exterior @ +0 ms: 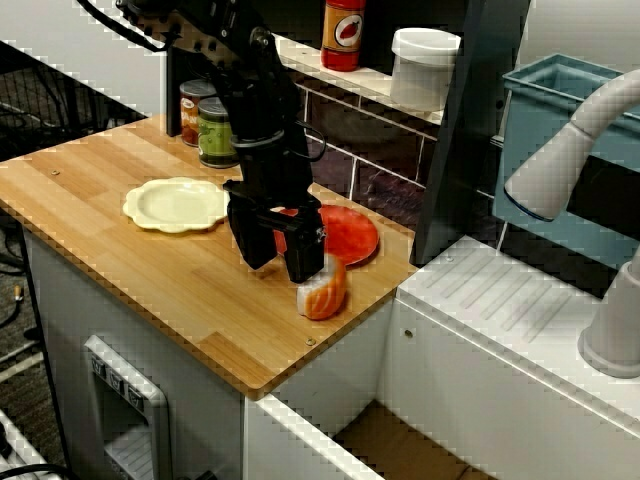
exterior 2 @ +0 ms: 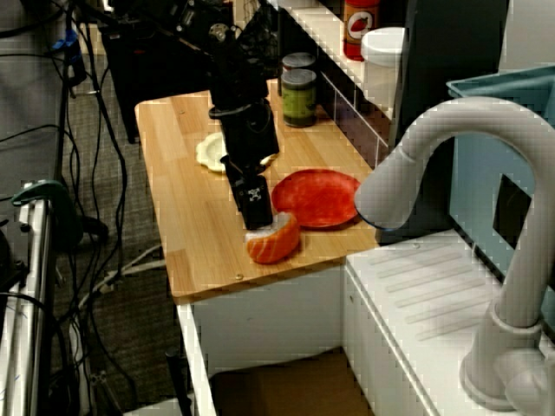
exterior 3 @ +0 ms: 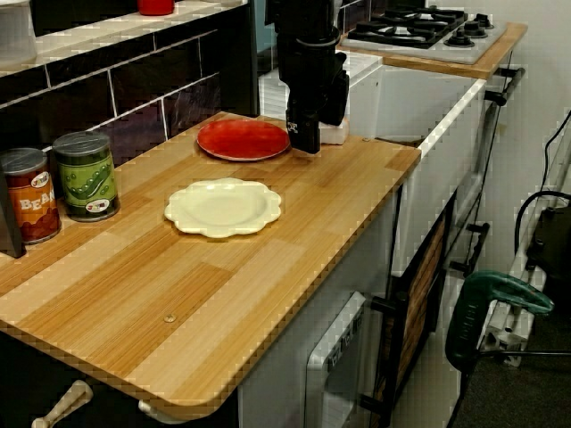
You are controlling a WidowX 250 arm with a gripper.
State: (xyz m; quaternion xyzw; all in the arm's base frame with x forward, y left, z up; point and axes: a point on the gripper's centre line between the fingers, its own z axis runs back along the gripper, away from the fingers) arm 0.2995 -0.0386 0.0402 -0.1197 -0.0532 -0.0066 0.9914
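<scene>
Front view shows the tool spread open, salmon sushi lying just outside one finger.

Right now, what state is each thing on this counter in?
gripper, open, fingers pointing down.
salmon sushi, lying on the counter beside one gripper finger, not on a plate.
red plate, empty.
cream plate, empty.
green can, upright, closed.
red can, upright, closed.
white tub, lid on.
</scene>
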